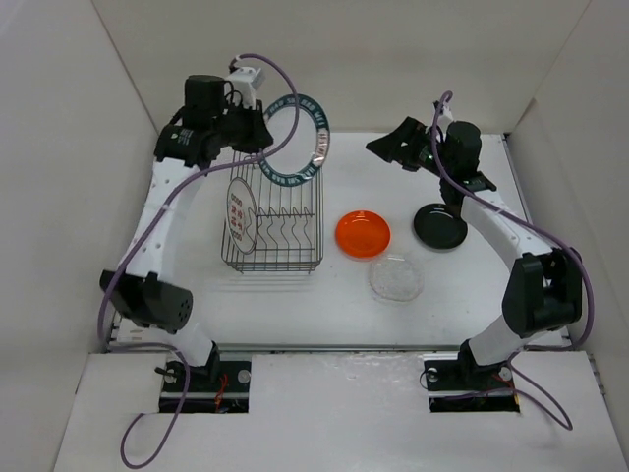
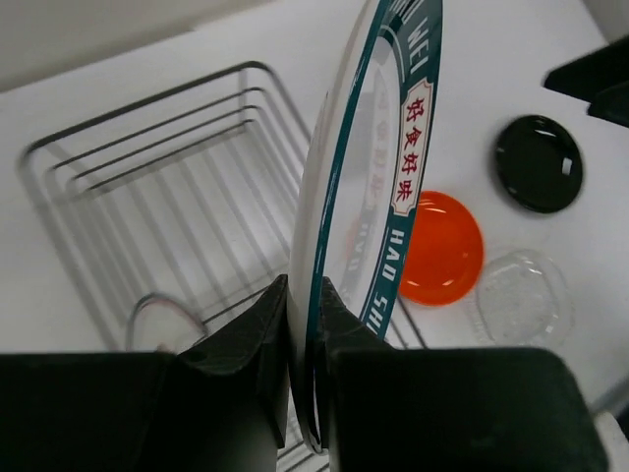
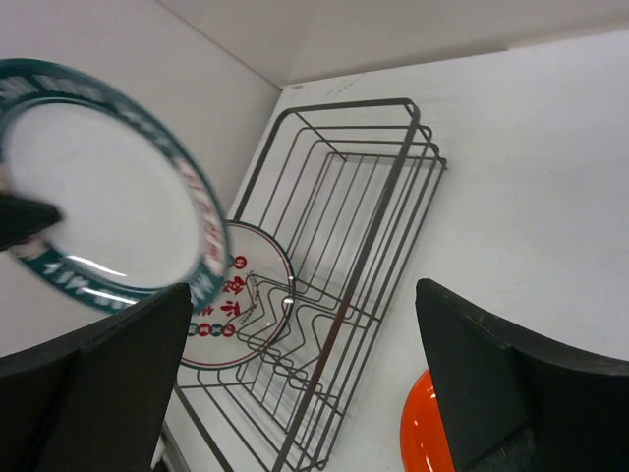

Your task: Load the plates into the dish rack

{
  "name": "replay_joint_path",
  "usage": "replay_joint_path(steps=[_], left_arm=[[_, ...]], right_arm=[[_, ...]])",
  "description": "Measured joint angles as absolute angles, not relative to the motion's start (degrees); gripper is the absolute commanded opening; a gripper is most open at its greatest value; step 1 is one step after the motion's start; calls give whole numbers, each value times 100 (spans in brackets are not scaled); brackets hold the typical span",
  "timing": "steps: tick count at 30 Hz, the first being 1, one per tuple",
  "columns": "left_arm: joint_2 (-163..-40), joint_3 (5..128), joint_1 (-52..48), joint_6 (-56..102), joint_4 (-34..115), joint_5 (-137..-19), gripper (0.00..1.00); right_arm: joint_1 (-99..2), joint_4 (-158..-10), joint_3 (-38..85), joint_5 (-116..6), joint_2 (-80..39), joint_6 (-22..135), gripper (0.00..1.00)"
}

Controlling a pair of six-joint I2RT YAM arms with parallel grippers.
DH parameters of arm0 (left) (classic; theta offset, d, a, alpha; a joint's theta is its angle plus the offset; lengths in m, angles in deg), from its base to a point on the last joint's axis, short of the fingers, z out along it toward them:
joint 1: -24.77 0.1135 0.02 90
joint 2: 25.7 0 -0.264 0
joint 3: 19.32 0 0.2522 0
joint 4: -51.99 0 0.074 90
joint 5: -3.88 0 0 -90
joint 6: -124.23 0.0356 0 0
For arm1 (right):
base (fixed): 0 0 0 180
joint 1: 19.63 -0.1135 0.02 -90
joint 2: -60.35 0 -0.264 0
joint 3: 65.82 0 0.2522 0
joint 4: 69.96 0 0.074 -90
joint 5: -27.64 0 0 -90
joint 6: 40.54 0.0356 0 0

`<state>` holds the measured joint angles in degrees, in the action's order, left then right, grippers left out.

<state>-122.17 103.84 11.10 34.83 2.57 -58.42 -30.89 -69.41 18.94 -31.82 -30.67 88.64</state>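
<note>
Plates loaded: one of five. The red-motif plate (image 1: pixel 241 214) stands upright in the dish rack (image 1: pixel 285 231), left of centre. The green-rimmed plate (image 1: pixel 298 136) hangs above the rack's far end, clamped edge-on by the left gripper (image 2: pixel 305 329). The orange plate (image 1: pixel 363 234), black plate (image 1: pixel 439 227) and glass plate (image 1: pixel 396 278) lie on the table (image 1: pixel 472 295). The right gripper (image 1: pixel 385 149) is empty, its fingers apart.

Shows rack (image 3: pixel 344 226) on tabletop (image 3: pixel 531 177), red-motif plate (image 3: pixel 241 305) upright in its lower-left end. Catches green-rim plate (image 3: pixel 98 211) raised at upper left, slightly blurred. Clips orange plate (image 3: pixel 423 433) at bottom edge. Frames all between wide-spread fingers (image 3: pixel 98 393).
</note>
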Motion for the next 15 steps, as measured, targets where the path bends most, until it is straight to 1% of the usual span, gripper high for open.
replay_joint_path(steps=[3,7,10,15], left_arm=[[-11491,10439,1073,3485,-270,-7046,0],[-10868,10481,1046,3485,-866,-8346,0],[-10726,10369,1005,3404,-1332,-9026,0],[-10864,9958,729,3181,-1953,-9865,0]], right_arm=[[-3142,-7477,2016,-3527,-2949,8735,100],[-3227,-8023,2108,-3866,-2811,8630,100],[-3258,-8340,2113,-4048,-2695,8580,100],[-3286,-8640,2093,-4240,-2459,8541,100]])
